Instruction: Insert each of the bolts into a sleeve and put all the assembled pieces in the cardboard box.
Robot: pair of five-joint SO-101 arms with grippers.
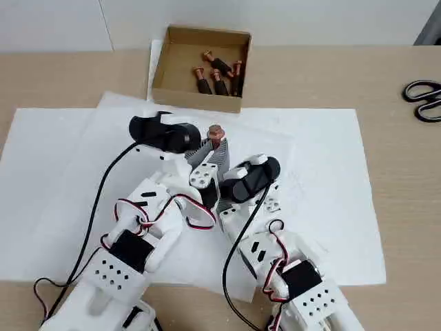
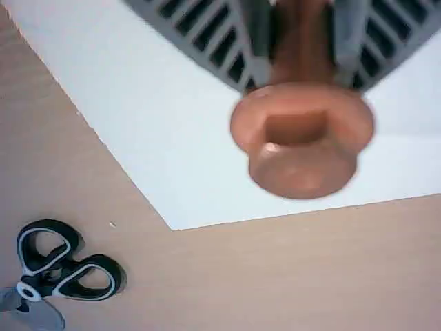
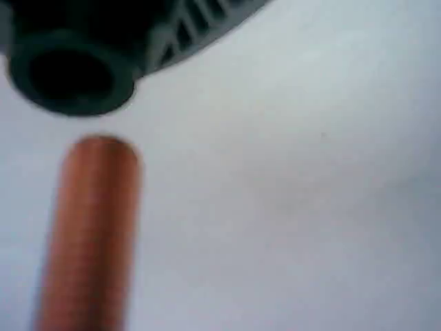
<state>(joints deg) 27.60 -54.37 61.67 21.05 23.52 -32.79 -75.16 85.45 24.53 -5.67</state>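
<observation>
A: Looking for the bolt (image 2: 300, 138). Seen anywhere?

B: Yes. Pinched in the left gripper (image 2: 300, 41), up above the white paper (image 1: 331, 207), near the middle of the surface (image 1: 55, 76). Gripped on the stem, right behind the head.

A: And the sleeve (image 3: 69, 76)?

B: Squeezed in the right gripper (image 3: 103, 24), with its mouth facing the threaded tip. Very near, yet not touching.

A: So, doing which step?

B: Most likely pushing bolt into sleeve. Not in yet. Looks a bit off to one side of the hole, too.

A: Then what to do next?

B: Probably line up tip and hole first. Then slide together slowly and straight, without tilting. Keep both grips tight to stop any slipping.

A: And after that?

B: Carry over to the cardboard box (image 1: 196, 98), just past the far edge of the paper. Drop in beside the four finished pieces (image 1: 219, 74) lying there already.

A: Anything else around?

B: Just scissors (image 1: 424, 100), well apart, out by the edge. No need to go there.
</observation>
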